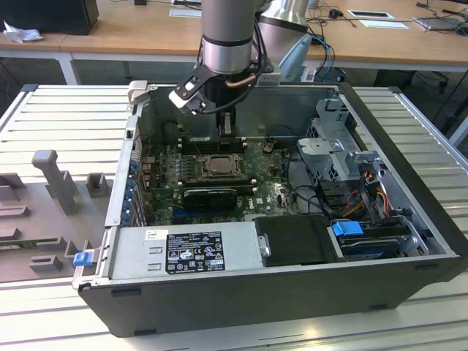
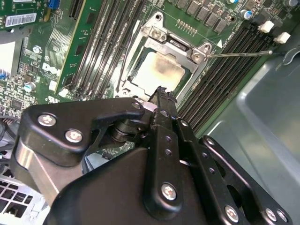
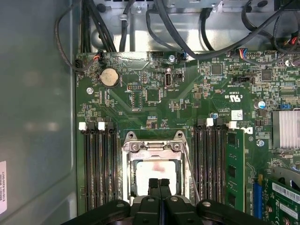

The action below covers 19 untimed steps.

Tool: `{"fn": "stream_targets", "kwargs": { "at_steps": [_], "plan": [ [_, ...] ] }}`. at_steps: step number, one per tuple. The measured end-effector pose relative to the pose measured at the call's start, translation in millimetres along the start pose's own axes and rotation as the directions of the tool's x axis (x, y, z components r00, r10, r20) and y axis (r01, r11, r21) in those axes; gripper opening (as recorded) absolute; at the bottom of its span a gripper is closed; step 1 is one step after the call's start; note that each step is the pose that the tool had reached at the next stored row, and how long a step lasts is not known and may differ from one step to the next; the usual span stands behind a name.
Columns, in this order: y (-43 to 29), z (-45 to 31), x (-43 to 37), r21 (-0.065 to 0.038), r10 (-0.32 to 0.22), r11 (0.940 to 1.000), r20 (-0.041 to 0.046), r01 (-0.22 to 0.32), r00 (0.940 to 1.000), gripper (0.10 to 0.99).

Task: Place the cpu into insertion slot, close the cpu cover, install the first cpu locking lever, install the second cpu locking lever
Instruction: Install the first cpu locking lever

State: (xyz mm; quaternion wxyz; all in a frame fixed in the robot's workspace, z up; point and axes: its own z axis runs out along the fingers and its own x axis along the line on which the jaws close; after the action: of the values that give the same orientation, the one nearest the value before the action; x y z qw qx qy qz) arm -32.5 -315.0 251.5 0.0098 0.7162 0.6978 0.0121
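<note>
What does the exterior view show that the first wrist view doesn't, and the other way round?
Exterior view: the whole open case, its labelled power supply and a blue drive tab. First wrist view: the coin battery and a finned heatsink. Both: the cpu in its socket with the cpu cover down around it, shut jaws just above.

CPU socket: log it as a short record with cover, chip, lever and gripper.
cover: silver-grey metal frame cpu cover, lying flat
chip: pale cream-silver square cpu, showing through the cover's window
lever: thin metal rod, angled out over black memory slots, apparently unlatched
gripper: black gripper, fingers together, over the chip's edge
</note>
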Motion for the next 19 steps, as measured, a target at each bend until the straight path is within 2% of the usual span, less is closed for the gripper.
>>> {"fn": "stream_targets", "kwargs": {
  "at_steps": [5,8,15,17,19],
  "plan": [
    [0.3,-8.6,0.1,0.000,0.000,1.0000,-0.0001,0.000,1.0000,0.106],
    [0.6,-19.3,0.1,0.000,0.000,1.0000,0.0000,0.000,1.0000,0.106],
    [1.2,-38.6,0.2,0.000,0.000,1.0000,-0.0001,0.000,1.0000,0.106],
    [1.2,-39.2,0.2,0.000,-0.005,1.0000,-0.0004,0.005,1.0000,0.106],
    [1.2,-39.1,0.2,0.000,-0.064,0.9980,-0.0019,0.064,0.9980,0.106]
  ]
}}
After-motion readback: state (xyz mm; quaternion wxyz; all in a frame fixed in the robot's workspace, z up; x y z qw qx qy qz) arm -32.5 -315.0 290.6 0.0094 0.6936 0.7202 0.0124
